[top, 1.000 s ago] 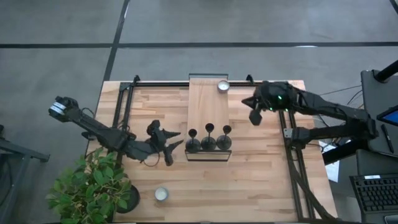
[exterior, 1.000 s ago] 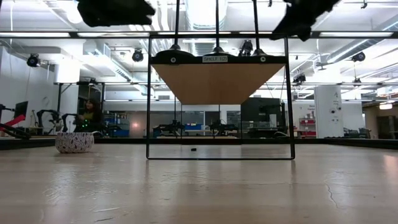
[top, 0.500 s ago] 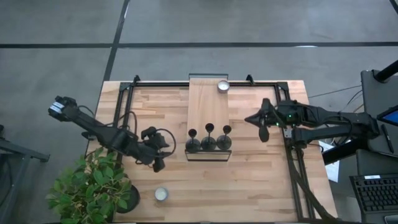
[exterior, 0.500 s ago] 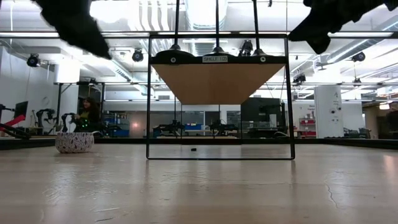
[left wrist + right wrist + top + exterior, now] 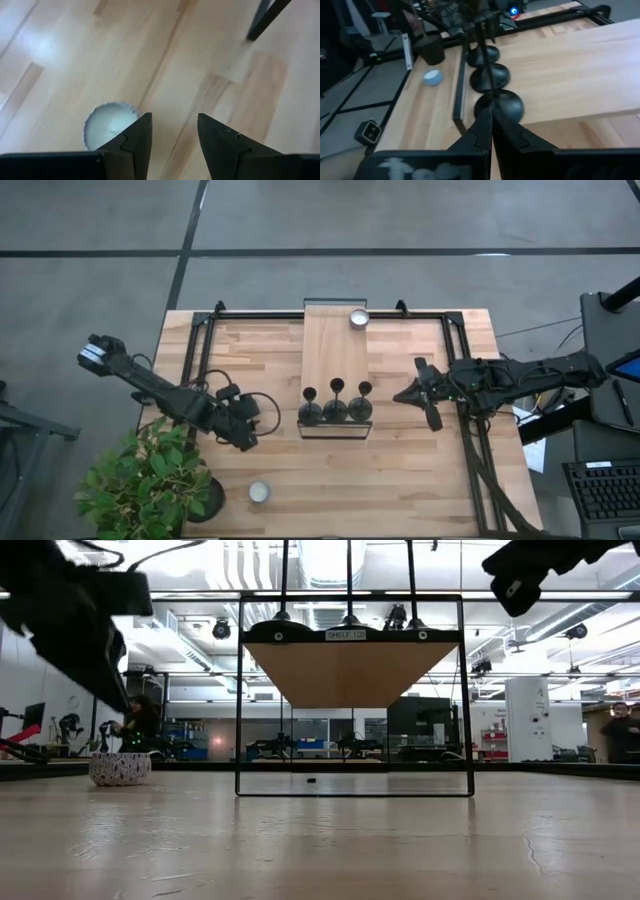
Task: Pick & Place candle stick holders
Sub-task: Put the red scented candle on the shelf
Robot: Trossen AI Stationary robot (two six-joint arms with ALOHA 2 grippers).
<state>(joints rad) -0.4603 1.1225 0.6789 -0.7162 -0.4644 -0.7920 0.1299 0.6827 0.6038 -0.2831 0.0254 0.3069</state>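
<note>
Three black candle stick holders [image 5: 336,406] stand in a row, on their disc bases, at the near end of a raised wooden board [image 5: 335,350]. In the right wrist view they line up one behind another [image 5: 492,76]. My left gripper [image 5: 247,442] is to their left, above the table and pointing steeply down. It is open [image 5: 174,131] with nothing between its fingers. My right gripper [image 5: 404,395] hangs to the right of the holders, pointing at them. It is shut [image 5: 491,125] and touches nothing.
A white tea light [image 5: 259,492] lies on the table near the front edge, below my left gripper [image 5: 111,125]. Another tea light [image 5: 358,318] sits at the board's far end. A potted plant [image 5: 150,485] stands at the near left corner. Black frame rails [image 5: 462,395] run along both sides.
My left gripper has drawn away from the board toward the table's left and near edge, sunk, and tipped from nearly level to steeply down. My right gripper has swung from the far side toward the near edge and sunk, staying shut. The holders have not moved.
</note>
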